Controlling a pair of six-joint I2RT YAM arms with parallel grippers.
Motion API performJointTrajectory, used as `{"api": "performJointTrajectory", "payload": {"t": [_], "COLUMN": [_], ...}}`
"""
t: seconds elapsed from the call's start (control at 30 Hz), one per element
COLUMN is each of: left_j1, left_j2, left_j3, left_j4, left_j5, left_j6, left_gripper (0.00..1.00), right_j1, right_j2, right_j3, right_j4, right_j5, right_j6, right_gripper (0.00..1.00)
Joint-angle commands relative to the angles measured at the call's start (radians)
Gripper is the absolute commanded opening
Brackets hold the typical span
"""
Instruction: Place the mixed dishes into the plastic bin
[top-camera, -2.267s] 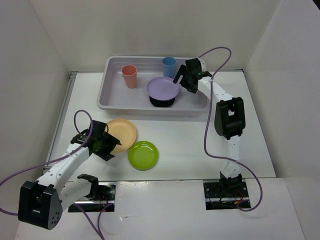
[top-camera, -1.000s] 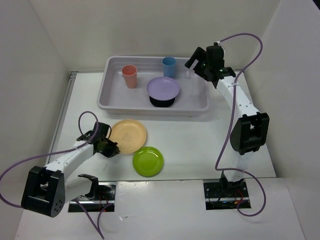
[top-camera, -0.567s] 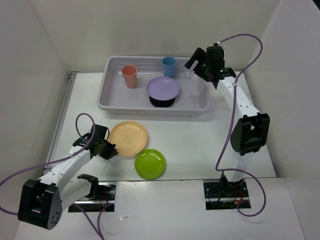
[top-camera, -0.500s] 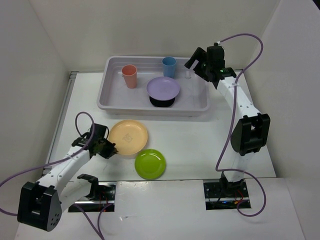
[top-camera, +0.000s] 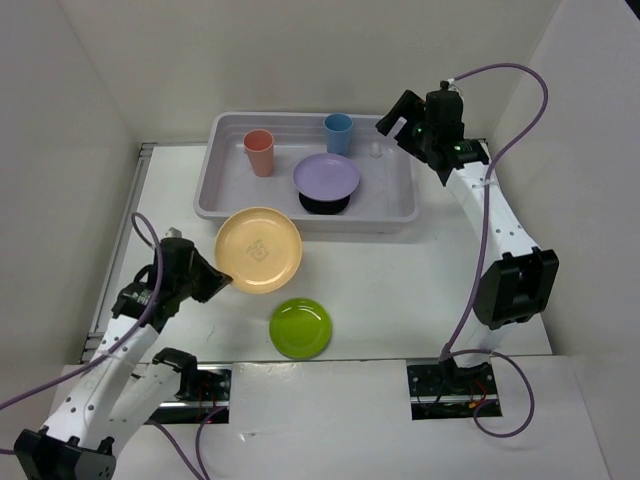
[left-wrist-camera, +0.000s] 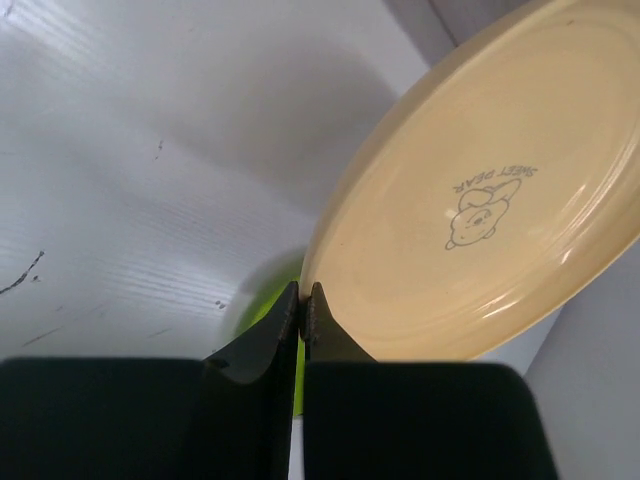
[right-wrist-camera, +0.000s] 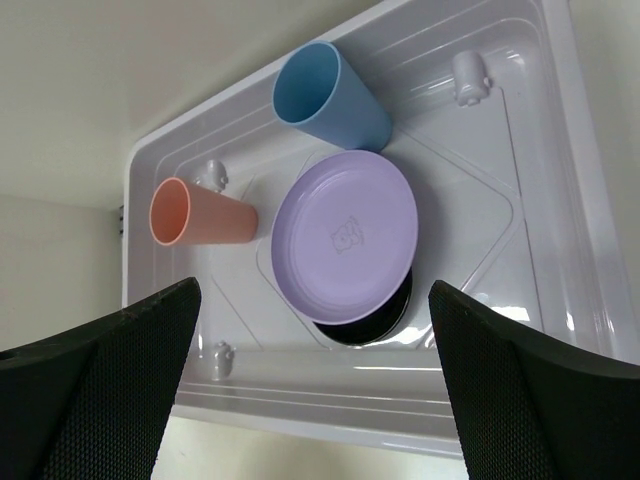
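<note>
- Clamped shut with the left hand on the pale orange plate rim, tilted up off the surface, just before the plastic bin.
- Hovering with the right hand over the bin's far-right corner, fingers wide, empty.

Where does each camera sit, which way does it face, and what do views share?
Top external: above and behind the bases, looking down at the table; both arms show.
Left wrist: on the left arm, looking along the shut left gripper at the pale orange plate it clamps.
Right wrist: on the right arm, looking down into the plastic bin; the open right gripper frames the bottom corners.
Shared: top and right wrist both show the lilac plate.
</note>
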Motion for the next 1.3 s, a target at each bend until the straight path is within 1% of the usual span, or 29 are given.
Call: {"api": "performJointTrajectory", "payload": {"t": [0.0, 0.03, 0.07, 0.1, 0.13, 0.17, 0.2, 0.23, 0.27, 0.3, 0.33, 0.4, 0.43, 0.5, 0.53, 0.6, 0.7, 0.87, 1.0, 1.13, 1.2, 1.27], "left_j1": [-0.019, -0.019, -0.019, -0.019, -0.019, -0.029, -0.029, -0.040, -0.069, -0.086, -0.104, -0.141, -0.141, -0.141, -0.151, -0.151, -0.151, -0.128, -0.096, -0.073, -0.072, -0.063], "left_j2": [-0.021, 0.013, 0.041, 0.073, 0.158, 0.209, 0.264, 0.388, 0.453, 0.516, 0.627, 0.721, 0.813, 0.902, 0.979, 1.070, 1.163, 1.262, 1.340, 1.387, 1.398, 1.427], "left_j3": [0.132, 0.159, 0.217, 0.239, 0.258, 0.278, 0.319, 0.348, 0.383, 0.422, 0.489, 0.543, 0.568, 0.650, 0.678, 0.748, 0.822, 0.951, 1.005, 1.062, 1.080, 1.109], "left_j4": [0.024, 0.042, 0.092, 0.131, 0.168, 0.255, 0.293, 0.327, 0.365, 0.378, 0.398, 0.441, 0.453, 0.478, 0.488, 0.513, 0.522, 0.525, 0.525, 0.525, 0.512, 0.502], "left_j5": [-0.019, -0.019, -0.032, -0.033, -0.016, -0.003, 0.036, 0.049, 0.049, 0.049, 0.028, 0.012, 0.024, 0.059, 0.073, 0.073, 0.098, 0.136, 0.147, 0.147, 0.106, 0.095], "left_j6": [0.118, 0.130, 0.145, 0.146, 0.158, 0.158, 0.170, 0.190, 0.204, 0.231, 0.242, 0.251, 0.251, 0.251, 0.251, 0.236, 0.215, 0.193, 0.181, 0.161, 0.152, 0.152], "left_gripper": [0.00, 0.00, 0.00, 0.00, 0.00, 0.00, 0.00, 0.00, 0.00, 0.00, 0.00, 0.00, 0.00, 0.00, 0.00, 0.00, 0.00, 0.00, 0.00, 0.00, 0.00, 0.00], "right_j1": [-0.007, -0.007, -0.007, -0.007, -0.007, -0.007, -0.007, -0.007, -0.007, -0.007, -0.007, -0.007, -0.007, 0.002, 0.002, 0.002, 0.012, 0.012, 0.012, 0.012, 0.012, 0.012], "right_j2": [-0.077, -0.078, -0.094, -0.110, -0.119, -0.119, -0.142, -0.142, -0.156, -0.156, -0.165, -0.177, -0.186, -0.200, -0.212, -0.223, -0.233, -0.233, -0.214, -0.214, -0.205, -0.205], "right_j3": [-0.015, -0.024, -0.033, -0.033, -0.046, -0.059, -0.070, -0.070, -0.070, -0.070, -0.070, -0.070, -0.082, -0.092, -0.104, -0.118, -0.138, -0.148, -0.148, -0.148, -0.148, -0.148], "right_j4": [-0.015, -0.015, -0.015, -0.015, -0.015, -0.015, -0.015, -0.015, -0.015, -0.026, -0.038, -0.048, -0.048, -0.048, -0.048, -0.048, -0.048, -0.048, -0.048, -0.048, -0.048, -0.048], "right_j5": [0.013, 0.013, 0.013, 0.013, 0.013, 0.013, 0.013, 0.013, 0.013, 0.024, 0.024, 0.035, 0.035, 0.035, 0.045, 0.046, 0.046, 0.046, 0.055, 0.046, 0.046, 0.046], "right_j6": [-0.018, -0.018, -0.018, -0.018, -0.018, -0.018, -0.018, -0.027, -0.027, -0.027, -0.040, -0.049, -0.049, -0.049, -0.049, -0.049, -0.058, -0.067, -0.067, -0.067, -0.067, -0.067], "right_gripper": [1.00, 1.00, 1.00, 1.00, 1.00, 1.00, 1.00, 1.00, 1.00, 1.00, 1.00, 1.00, 1.00, 1.00, 1.00, 1.00, 1.00, 1.00, 1.00, 1.00, 1.00, 1.00]}}
